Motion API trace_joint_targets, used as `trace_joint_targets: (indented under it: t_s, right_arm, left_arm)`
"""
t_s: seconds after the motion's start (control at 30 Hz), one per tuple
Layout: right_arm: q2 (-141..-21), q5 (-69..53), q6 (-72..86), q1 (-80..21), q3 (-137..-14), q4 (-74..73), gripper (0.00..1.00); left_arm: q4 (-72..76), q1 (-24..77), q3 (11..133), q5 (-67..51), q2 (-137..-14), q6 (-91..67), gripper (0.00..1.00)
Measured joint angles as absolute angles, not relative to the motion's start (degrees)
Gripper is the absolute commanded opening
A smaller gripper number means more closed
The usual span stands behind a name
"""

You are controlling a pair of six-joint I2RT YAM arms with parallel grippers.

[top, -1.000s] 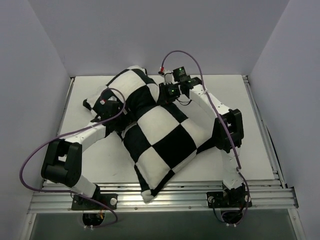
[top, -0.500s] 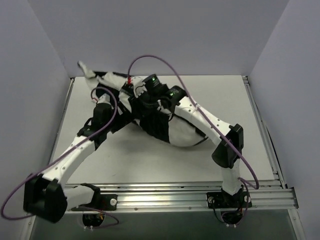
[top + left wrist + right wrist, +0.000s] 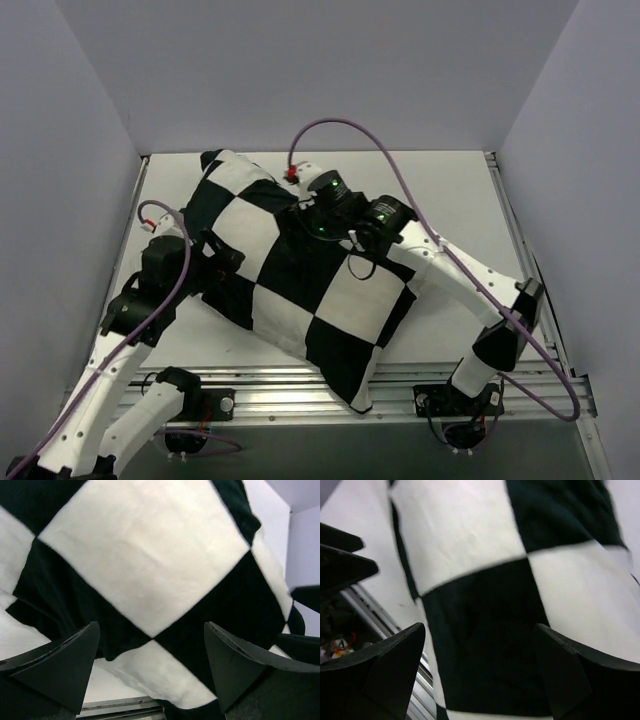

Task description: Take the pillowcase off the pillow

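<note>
Left gripper (image 3: pixel 151 630) and right gripper (image 3: pixel 480 630) gape wide, empty, at the pillowcase (image 3: pixel 300 270). A deep pinch may grab the pillow too

A: Top cam, where's it sit?
B: High up, behind the near rail (image 3: pixel 320 385), facing down and fwd. It's far enough back to take in the whole table (image 3: pixel 470 190) and all of the pillowcase (image 3: pixel 300 270).
A: Left wrist cam?
B: It looks out through the left gripper (image 3: pixel 151 626), v. close to the checks, rail at the bottom edge.
A: Right wrist?
B: Same setup through the right gripper (image 3: pixel 480 626), close, a bit blurred, rail at lower left.
A: Overlap?
B: All three share the pillowcase. Each wrist cam gets only a few squares.
</note>
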State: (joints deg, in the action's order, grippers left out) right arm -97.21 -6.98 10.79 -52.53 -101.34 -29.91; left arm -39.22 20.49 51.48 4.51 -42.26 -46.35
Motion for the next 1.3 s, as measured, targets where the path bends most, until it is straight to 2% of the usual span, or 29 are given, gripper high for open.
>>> trace_joint_targets:
  t_s: [0.27,0.5,0.63,0.8,1.0,1.1,1.3]
  right_arm:
    - [-78.0,3.7,19.7,-41.3,-74.3,-28.2,0.87]
    - [-74.5,3.7,23.7,-41.0,-61.1,-23.2,0.86]
    - [-75.2,3.7,24.9,-40.2,-60.8,-21.6,0.87]
    - [-74.8,5.0,25.7,-40.1,-63.3,-22.5,0.91]
    - [-72.2,5.8,26.4,-40.3,-64.9,-25.2,0.92]
    - [-71.8,5.0,26.4,-41.7,-65.0,-26.3,0.92]
    - [-73.5,2.2,26.4,-47.9,-64.3,-27.6,0.92]
  left_arm:
    - [-29.9,20.3,47.7,3.6,-59.8,-47.8,0.94]
    - [-22.8,18.2,47.7,0.7,-70.9,-49.4,0.94]
    - [-25.1,17.8,52.4,-0.1,-71.8,-47.0,0.94]
    - [-31.4,17.4,69.0,2.3,-70.9,-36.2,0.94]
    - [-29.3,13.0,82.5,5.3,-73.5,-25.6,0.94]
    - [-26.7,10.4,86.4,5.9,-81.3,-22.7,0.94]
    - [-24.1,7.6,92.6,3.9,-104.9,-21.3,0.94]
